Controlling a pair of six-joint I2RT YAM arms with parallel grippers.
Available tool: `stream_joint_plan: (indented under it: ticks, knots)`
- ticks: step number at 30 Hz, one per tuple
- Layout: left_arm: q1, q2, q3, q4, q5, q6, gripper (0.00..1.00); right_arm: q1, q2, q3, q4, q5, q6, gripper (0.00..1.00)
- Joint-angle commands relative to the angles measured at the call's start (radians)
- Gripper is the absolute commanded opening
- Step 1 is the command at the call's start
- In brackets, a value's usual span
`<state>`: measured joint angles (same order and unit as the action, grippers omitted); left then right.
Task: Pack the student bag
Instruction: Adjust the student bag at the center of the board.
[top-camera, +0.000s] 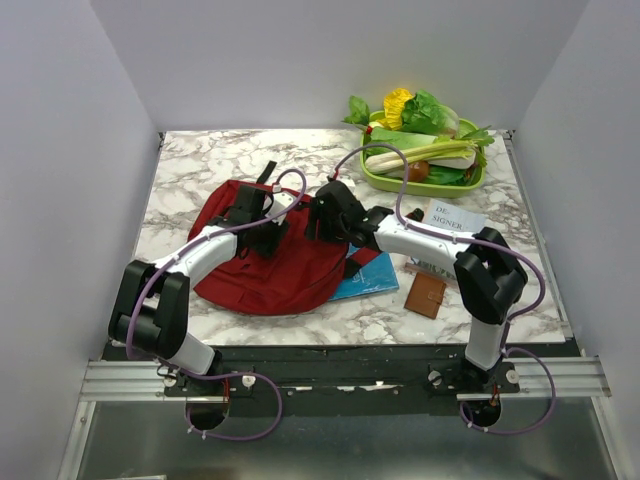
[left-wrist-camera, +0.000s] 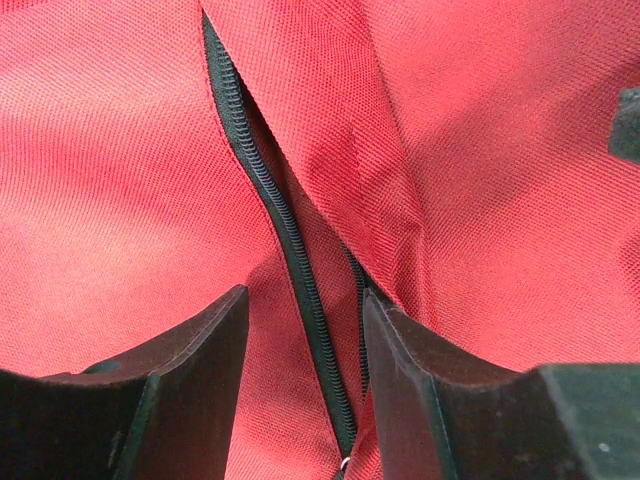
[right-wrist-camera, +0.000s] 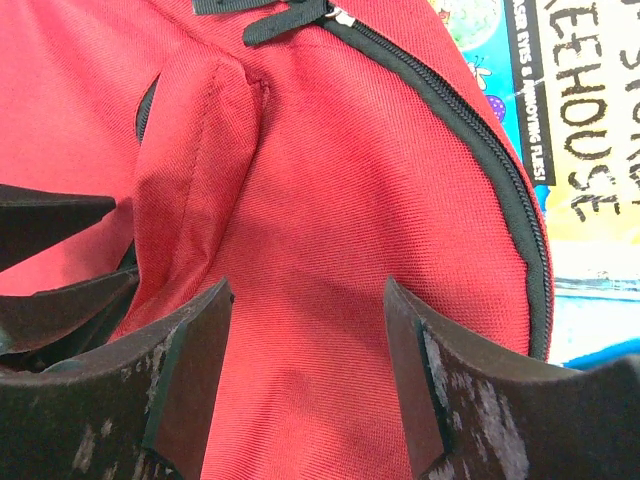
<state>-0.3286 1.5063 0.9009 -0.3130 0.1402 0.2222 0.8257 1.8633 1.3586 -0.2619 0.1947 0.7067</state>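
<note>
- Bag location: student bag (top-camera: 262, 272) lies flat on the marble table (top-camera: 195, 190), centre-left, under both my wrists; one corner overlaps a blue book (top-camera: 372, 282), which I judge is waiting to go in.
- Left gripper (left-wrist-camera: 305, 295): released, nothing clamped; the fingers stand either side of the main zip (left-wrist-camera: 290, 240), tips low over the red fabric; this straddle suits catching one edge of the opening.
- Main zip: the two rows of teeth appear parted close to my fingers; the slit is narrow; no lining shows through it.
- Right gripper (right-wrist-camera: 307, 285): released, nothing held; it hangs over a rounded fold of fabric beside a curved outer zip (right-wrist-camera: 470, 120), close to the left gripper; I judge it is placed to take the opposite side so the mouth can be drawn wide.
- Stage, as a judgement: opening the bag; a white booklet (top-camera: 452, 220) and a small brown case (top-camera: 426, 295) lie on the table at the right, unpacked.
- Caution: the soft cloth may bunch or slip; pinch a fold beside the teeth, not the teeth themselves.
</note>
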Motion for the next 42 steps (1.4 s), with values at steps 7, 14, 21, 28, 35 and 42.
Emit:
stream_joint_plan:
  ticks: [7,14,21,28,35,42]
  knots:
    - [0.006,0.015,-0.033,0.043,-0.071,-0.006,0.55,0.000,-0.001,-0.003,0.047,-0.012,0.019,0.71]
    - [0.010,0.106,-0.043,0.083,-0.162,0.016,0.39,0.000,-0.018,-0.029,0.056,-0.005,0.022,0.71]
    - [0.010,0.106,-0.039,0.098,-0.206,0.017,0.00,0.000,-0.018,-0.041,0.062,-0.005,0.023,0.69]
    - [0.011,-0.087,0.016,0.019,-0.179,0.002,0.00,0.000,0.000,-0.036,0.064,-0.005,0.013,0.66]
    - [0.026,-0.185,0.030,-0.017,-0.171,0.008,0.00,0.000,0.016,-0.073,0.064,0.002,0.005,0.61]
    - [0.056,-0.138,-0.005,0.021,-0.177,0.029,0.04,0.000,-0.001,-0.194,0.092,0.017,0.008,0.57]
